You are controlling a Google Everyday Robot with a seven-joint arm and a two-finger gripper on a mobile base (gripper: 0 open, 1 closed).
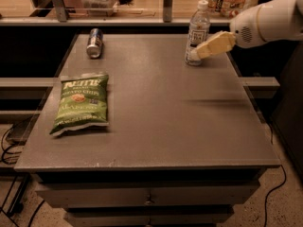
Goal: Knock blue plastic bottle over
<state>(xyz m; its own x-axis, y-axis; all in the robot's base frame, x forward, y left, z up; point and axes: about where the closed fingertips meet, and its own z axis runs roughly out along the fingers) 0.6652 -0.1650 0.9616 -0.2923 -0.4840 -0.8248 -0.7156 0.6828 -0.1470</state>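
The blue plastic bottle (197,30) is clear with a white cap and a white label. It stands upright at the back right of the grey table (156,126). My gripper (204,51) comes in from the right on a white arm. Its tan fingers hover in front of the bottle, well above the table.
A blue-and-silver drink can (95,42) stands upright at the back left of the table. A green chip bag (82,103) lies flat at the left. A shelf with containers runs behind the table. Drawers sit under the table's front edge.
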